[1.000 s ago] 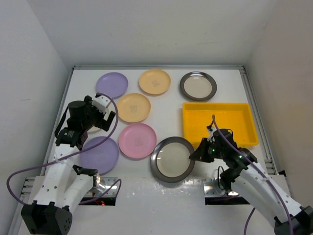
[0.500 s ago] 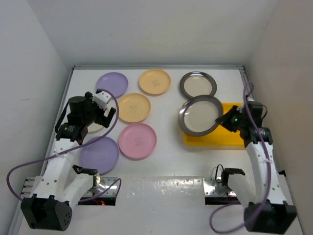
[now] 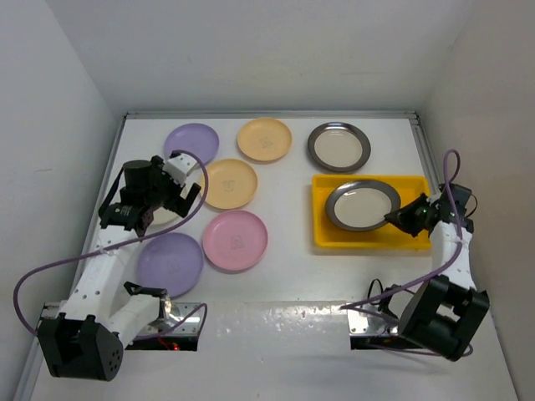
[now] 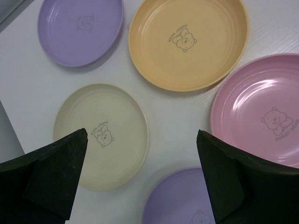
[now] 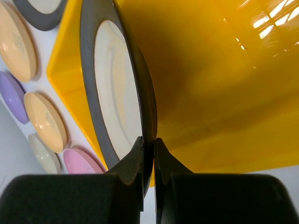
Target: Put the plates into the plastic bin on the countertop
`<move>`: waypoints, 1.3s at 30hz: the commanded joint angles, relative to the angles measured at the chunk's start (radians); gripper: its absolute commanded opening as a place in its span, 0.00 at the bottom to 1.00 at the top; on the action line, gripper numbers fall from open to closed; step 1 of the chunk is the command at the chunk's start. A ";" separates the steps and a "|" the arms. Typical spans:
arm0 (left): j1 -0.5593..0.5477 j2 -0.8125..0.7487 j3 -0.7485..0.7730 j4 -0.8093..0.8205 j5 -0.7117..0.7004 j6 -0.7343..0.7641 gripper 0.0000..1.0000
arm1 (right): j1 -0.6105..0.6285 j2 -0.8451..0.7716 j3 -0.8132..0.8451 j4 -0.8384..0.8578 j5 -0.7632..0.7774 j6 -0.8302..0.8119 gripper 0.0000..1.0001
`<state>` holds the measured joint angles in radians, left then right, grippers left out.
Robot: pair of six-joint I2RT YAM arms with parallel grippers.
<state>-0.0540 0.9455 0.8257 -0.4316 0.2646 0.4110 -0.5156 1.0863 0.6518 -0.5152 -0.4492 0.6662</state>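
Nearest on the countertop (image 3: pixel 284 276), a lavender plate (image 3: pixel 171 263) lies flat at the left, with the pink plate (image 3: pixel 236 240) just beside it to the right. Further right, the right gripper (image 5: pixel 148 140) is pinched on the rim of a dark-rimmed plate (image 3: pixel 362 205), one finger on each face. The plate sits over the left half of the bin (image 3: pixel 376 238), inside its walls. It may be resting on the bin floor, but neither view settles that. Across the table, the left gripper (image 4: pixel 141 136) hangs with its fingers spread wide and nothing between them, above the cream plate (image 4: pixel 100 135), which lies flat. Beyond it rests an orange plate (image 3: pixel 228 183). Along the far wall, left to right and each apart from the next, are the second lavender plate (image 3: pixel 191 144), the second orange plate (image 3: pixel 264 139) and the other dark-rimmed plate (image 3: pixel 338 146), which lies just behind the bin.
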 commanded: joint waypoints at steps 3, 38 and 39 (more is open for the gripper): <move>-0.009 0.041 0.052 0.042 0.016 0.026 1.00 | -0.011 0.102 0.015 0.170 -0.102 -0.089 0.14; -0.006 0.506 0.383 0.286 -0.002 -0.136 1.00 | 0.264 1.359 1.260 0.231 -0.106 0.013 0.54; -0.006 0.506 0.395 0.286 -0.002 -0.136 1.00 | 0.278 1.354 1.203 0.248 -0.114 0.024 0.51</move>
<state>-0.0528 1.4570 1.1652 -0.1833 0.2420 0.2909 -0.2710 2.4794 1.9453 -0.3603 -0.4747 0.6273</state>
